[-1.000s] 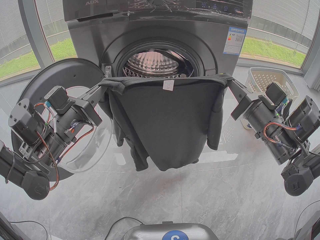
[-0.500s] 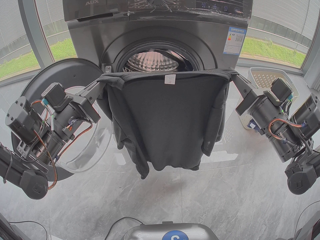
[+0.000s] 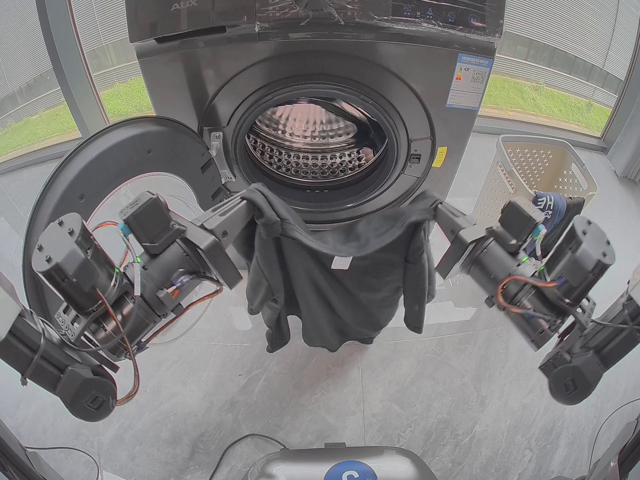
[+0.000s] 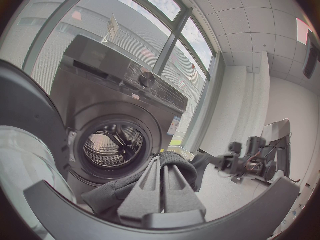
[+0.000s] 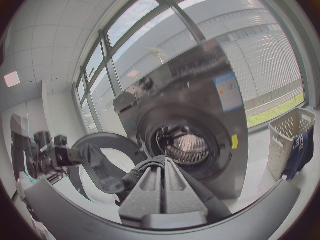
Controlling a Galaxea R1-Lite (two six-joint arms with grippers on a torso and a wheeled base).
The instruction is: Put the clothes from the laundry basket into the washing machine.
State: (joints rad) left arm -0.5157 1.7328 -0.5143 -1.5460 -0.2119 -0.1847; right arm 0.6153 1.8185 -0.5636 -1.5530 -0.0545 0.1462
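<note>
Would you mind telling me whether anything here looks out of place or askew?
A dark blue garment hangs draped over the rim of the white perforated plastic laundry basket, spilling outside rather than lying in it. Nothing else stands out.

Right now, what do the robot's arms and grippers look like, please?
The left arm and right arm are black, with round motor housings at the joints. The left gripper and right gripper each have two grey tapered fingers with long recesses. Orange cables loop beside each wrist.

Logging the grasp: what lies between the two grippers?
The dark shirt, sagging, spans from the left gripper to the right gripper, both shut on it; head view shows it.
</note>
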